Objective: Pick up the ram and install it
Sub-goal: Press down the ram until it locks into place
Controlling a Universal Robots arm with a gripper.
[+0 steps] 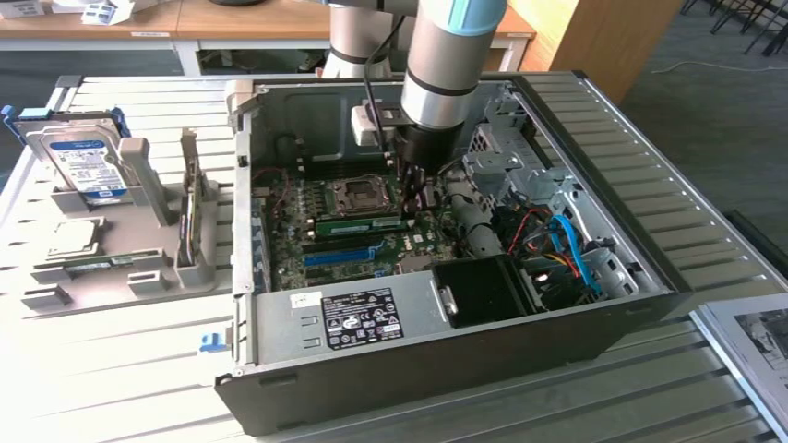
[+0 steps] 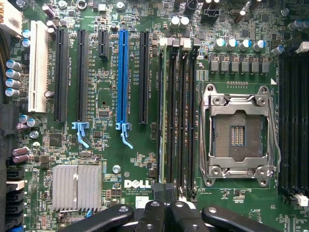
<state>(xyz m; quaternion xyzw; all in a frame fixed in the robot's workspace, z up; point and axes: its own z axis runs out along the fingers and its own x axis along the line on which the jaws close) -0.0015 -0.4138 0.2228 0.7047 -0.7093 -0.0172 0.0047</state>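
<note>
Closed gripper (image 1: 412, 189) presses the ram (image 1: 360, 222) into its motherboard (image 2: 111, 159) slot, at six o'clock from the processor socket (image 1: 364, 192).

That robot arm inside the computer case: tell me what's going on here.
The arm has its claw down inside the open PC case, shut, right over the motherboard's memory slots beside the empty processor socket. A green ram stick sits in a slot just below the claw, which appears to press on its end. The hard drive and a processor chip wait on the grey stand outside.
</note>
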